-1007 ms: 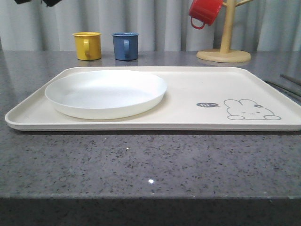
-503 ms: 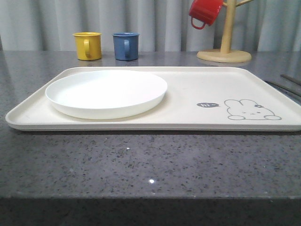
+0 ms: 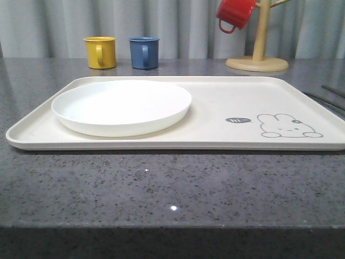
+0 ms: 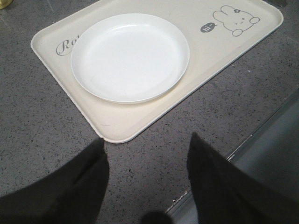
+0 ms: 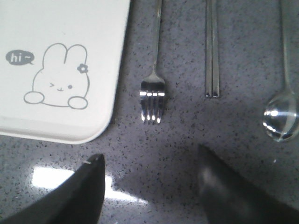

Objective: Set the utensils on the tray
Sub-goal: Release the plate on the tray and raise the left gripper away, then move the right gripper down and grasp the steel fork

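- We see our left gripper (image 4: 145, 182) hovering with jaws apart over the grey tabletop (image 3: 161, 183), just off the near corner of the tray (image 4: 121, 128); the plate (image 3: 122, 107) lies in the tray's left half.
- Our right gripper (image 5: 149, 186) is also spread open above the tabletop; the fork (image 5: 153, 95) lies just ahead of it, beside the tray's edge.
- Further right lie the chopsticks (image 5: 213, 56), then the spoon (image 5: 281, 116).

White plate (image 3: 122, 107) on tray (image 3: 226, 108) L side, possibly chopsticks (image 3: 333, 90) far R
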Tool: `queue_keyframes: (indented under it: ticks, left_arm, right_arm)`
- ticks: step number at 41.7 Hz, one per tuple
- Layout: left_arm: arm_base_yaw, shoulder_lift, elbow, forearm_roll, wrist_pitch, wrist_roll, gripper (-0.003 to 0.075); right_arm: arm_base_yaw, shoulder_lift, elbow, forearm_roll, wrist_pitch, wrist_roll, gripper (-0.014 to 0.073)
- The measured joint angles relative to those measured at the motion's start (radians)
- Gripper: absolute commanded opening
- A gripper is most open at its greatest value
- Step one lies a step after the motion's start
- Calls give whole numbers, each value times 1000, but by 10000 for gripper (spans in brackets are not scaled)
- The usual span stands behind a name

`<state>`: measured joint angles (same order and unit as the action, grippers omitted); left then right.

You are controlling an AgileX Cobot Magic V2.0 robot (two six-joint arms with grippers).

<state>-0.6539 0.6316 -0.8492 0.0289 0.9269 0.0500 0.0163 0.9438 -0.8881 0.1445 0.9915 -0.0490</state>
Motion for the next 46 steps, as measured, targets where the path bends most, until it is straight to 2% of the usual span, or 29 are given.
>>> queue_keyframes:
  ticks: [7, 24, 36, 42, 46]
  left_arm:
    - [0, 0, 0, 0, 0, 0, 364]
    - [0, 0, 1, 0, 0, -1, 364]
    - [0, 0, 1, 0, -2, -1, 364]
    - [0, 0, 1, 0, -2, -1, 364]
    - [0, 0, 1, -2, -2, -1, 364]
  right_arm:
    - [0, 171, -109, 2, 85, -34, 454]
    - [2, 517, -353, -21, 169, -43, 454]
    - [70, 626, -450, -145, 186, 6, 454]
    - [74, 673, -474, -145, 188, 18, 451]
    - [74, 707, -490, -138, 188, 19, 405]
